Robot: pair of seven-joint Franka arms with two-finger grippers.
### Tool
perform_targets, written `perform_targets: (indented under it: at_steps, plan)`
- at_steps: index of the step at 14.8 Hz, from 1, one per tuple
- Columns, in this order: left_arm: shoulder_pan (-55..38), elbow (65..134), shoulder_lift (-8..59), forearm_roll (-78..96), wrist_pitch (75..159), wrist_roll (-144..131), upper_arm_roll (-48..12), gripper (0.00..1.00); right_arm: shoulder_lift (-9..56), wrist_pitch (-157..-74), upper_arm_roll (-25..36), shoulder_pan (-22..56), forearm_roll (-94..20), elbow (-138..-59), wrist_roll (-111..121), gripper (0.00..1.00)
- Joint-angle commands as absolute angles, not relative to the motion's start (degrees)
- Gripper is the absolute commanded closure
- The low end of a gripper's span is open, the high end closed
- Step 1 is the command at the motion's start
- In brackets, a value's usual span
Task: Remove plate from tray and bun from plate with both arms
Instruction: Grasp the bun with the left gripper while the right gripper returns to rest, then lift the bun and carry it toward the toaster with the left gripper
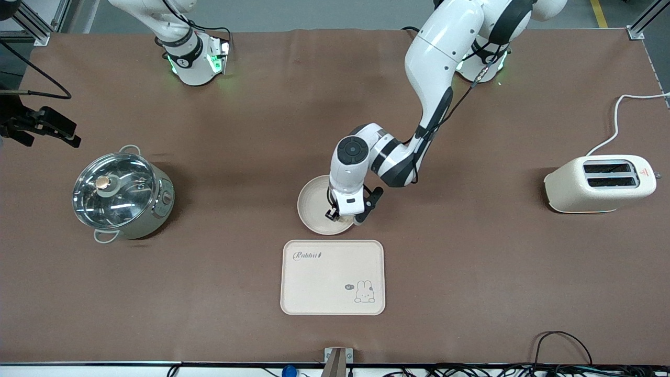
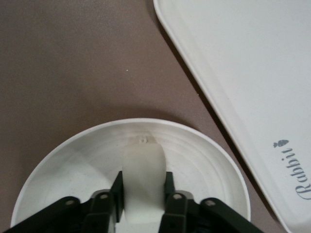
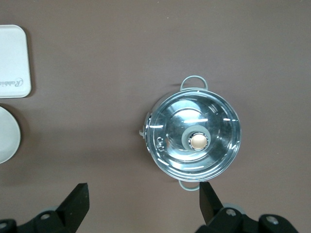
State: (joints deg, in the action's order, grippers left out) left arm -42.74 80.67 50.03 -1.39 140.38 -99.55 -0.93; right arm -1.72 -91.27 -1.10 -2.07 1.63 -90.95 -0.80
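The round cream-white plate [image 1: 314, 204] lies on the brown table mat, just farther from the front camera than the rabbit tray. My left gripper [image 1: 344, 217] is low over the plate on its side nearest the tray. In the left wrist view the left gripper [image 2: 143, 180] is shut on the pale bun [image 2: 143, 162], held on edge over the plate [image 2: 73, 165]. I cannot tell whether the bun touches the plate. My right gripper [image 3: 143, 194] is open and empty, high above the table beside the pot [image 3: 194, 141].
A rectangular cream tray [image 1: 333, 277] with a rabbit drawing lies nearer the front camera than the plate. A steel pot [image 1: 123, 191] with a glass lid stands toward the right arm's end. A cream toaster [image 1: 599, 183] with a cable stands toward the left arm's end.
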Motion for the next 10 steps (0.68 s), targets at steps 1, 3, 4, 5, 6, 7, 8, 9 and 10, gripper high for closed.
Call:
perform_targets:
  at_steps: [1, 3, 4, 5, 6, 7, 8, 9, 10]
  plan:
    - [-44.1, 79.5, 49.2, -2.8, 137.6, -100.8, 2.0, 0.90, -2.1, -91.0, 1.4, -0.2, 3.6, -90.5, -0.4, 0.00]
    - [-44.8, 79.5, 46.0, -3.7, 132.6, -100.5, 5.9, 0.92, -2.2, -90.7, 1.4, -3.2, 3.4, -90.0, 6.1, 0.00]
    - [-44.2, 79.5, 44.3, -4.0, 130.5, -100.2, 6.9, 0.91, -2.2, -90.5, 1.3, -4.2, 3.3, -89.5, 7.6, 0.00]
    - [-43.7, 79.5, 43.2, -4.3, 128.5, -99.4, 8.2, 0.91, -2.2, -90.2, 1.4, -4.2, 3.3, -89.2, 7.5, 0.00]
    - [-42.4, 79.7, 41.1, -4.7, 125.8, -98.3, 9.7, 0.91, -2.2, -89.8, 1.3, -4.2, 3.3, -88.9, 7.4, 0.00]
    - [-39.9, 80.2, 39.2, -4.7, 122.8, -96.1, 10.0, 0.90, -2.2, -89.5, 1.2, -4.0, 2.9, -88.9, 5.9, 0.00]
    - [-37.8, 80.2, 38.4, -4.6, 120.2, -93.6, 9.9, 0.89, -2.2, -89.0, 1.2, -3.9, 2.9, -88.9, 3.6, 0.00]
    - [-36.5, 80.4, 37.5, -4.5, 117.4, -91.9, 9.9, 0.89, -2.2, -88.9, 1.1, -3.6, 2.8, -89.0, 2.8, 0.00]
    - [-34.6, 81.2, 36.7, -4.6, 114.5, -89.8, 9.9, 0.89, -2.2, -88.9, 1.0, -3.0, 2.8, -89.2, 2.5, 0.00]
